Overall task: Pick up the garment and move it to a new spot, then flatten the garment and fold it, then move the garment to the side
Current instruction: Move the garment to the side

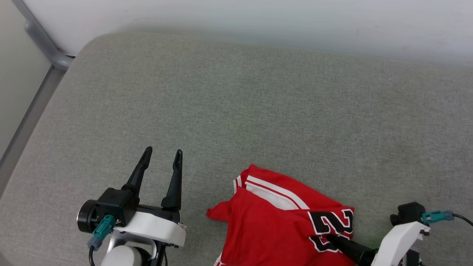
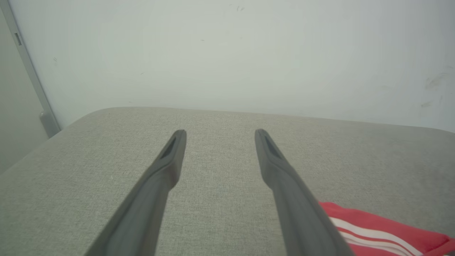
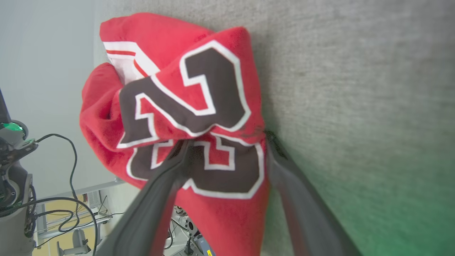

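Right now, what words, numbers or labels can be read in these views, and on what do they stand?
"23": black, white-edged numerals on the red garment, creased and partly covered.
Yellow label at the right wrist view's bottom edge: too small to read.
Nothing else is legible.

A: The light is falling soft and even in the head view — the grey cushion (image 1: 258,111) is showing almost no shadows.
B: Yes. The wall (image 2: 227,53) is glowing pale, a little washed-out, and the left gripper (image 2: 220,132) is looking blurred near the lens.
A: In the right wrist view a green tint is lying over the lower right corner — the garment (image 3: 177,106) is casting a thin dark shadow along its edge, and the right gripper (image 3: 227,139) is looking soft.
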